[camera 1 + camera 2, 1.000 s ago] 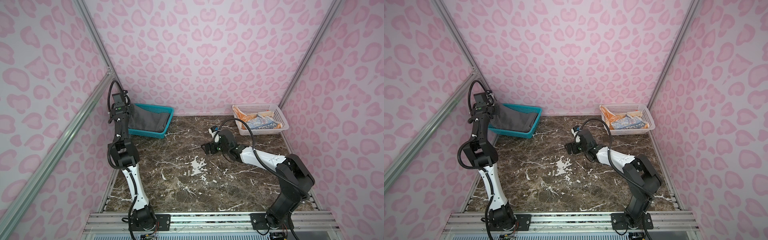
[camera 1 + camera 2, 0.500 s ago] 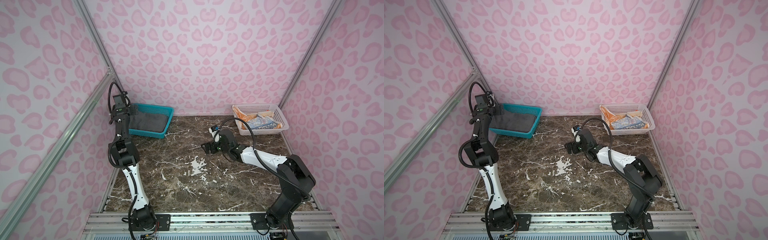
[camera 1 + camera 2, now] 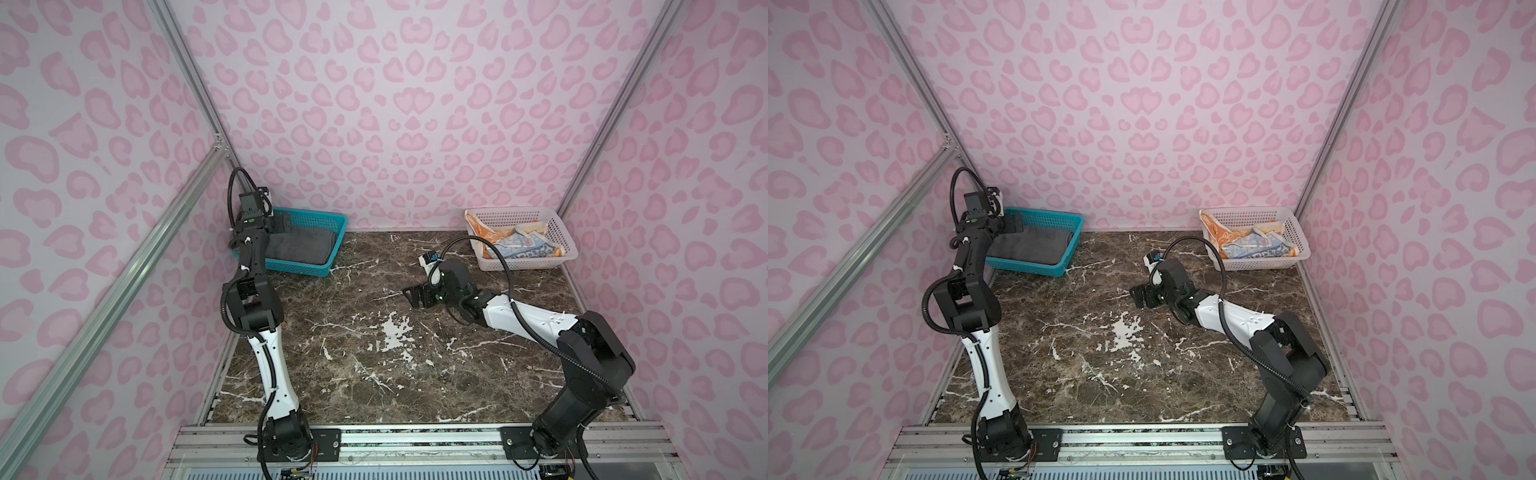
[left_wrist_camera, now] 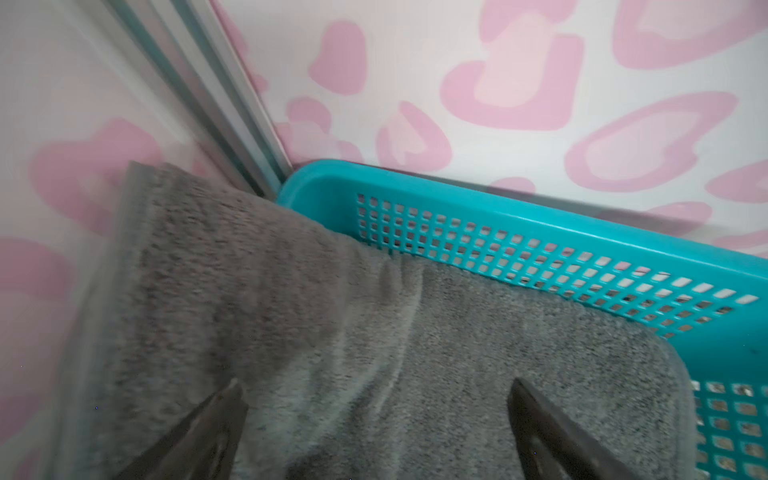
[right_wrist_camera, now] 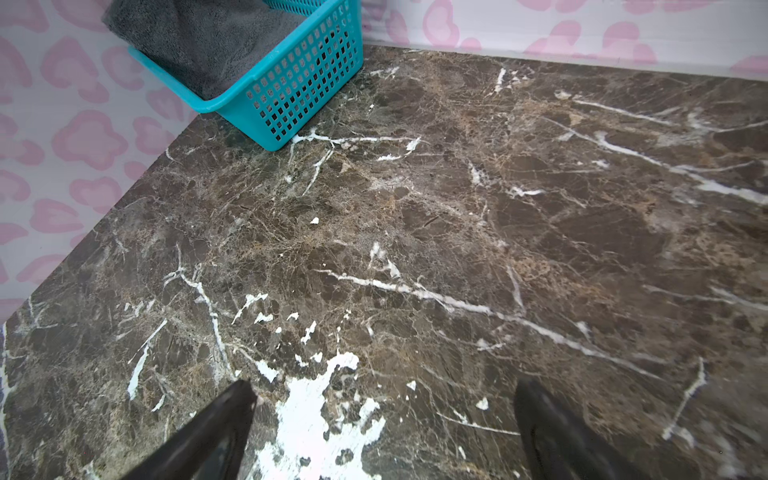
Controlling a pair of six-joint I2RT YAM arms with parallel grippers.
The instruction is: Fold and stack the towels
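A dark grey towel [image 3: 303, 247] lies folded in the teal basket [image 3: 299, 268] at the back left, seen in both top views. My left gripper [image 3: 279, 222] hovers open just above the towel's left end and holds nothing. In the left wrist view the grey towel [image 4: 457, 353] fills the space under the left gripper [image 4: 376, 399], and one end rises blurred by the wall. My right gripper [image 3: 415, 296] is open and empty, low over the middle of the table. An orange towel [image 3: 478, 232] and a multicolour towel [image 3: 523, 247] lie crumpled in the white basket [image 3: 536, 264].
The dark marble table [image 3: 374, 374] is boxed in by pink patterned walls on three sides. An aluminium post [image 4: 232, 116] stands right behind the teal basket's corner. The right wrist view shows bare marble [image 5: 415, 249] under the right gripper [image 5: 382, 395], with the teal basket [image 5: 291, 91] beyond.
My left gripper has opened and let go of the grey towel, whose lifted end still rises by the wall. The right arm has stayed still.
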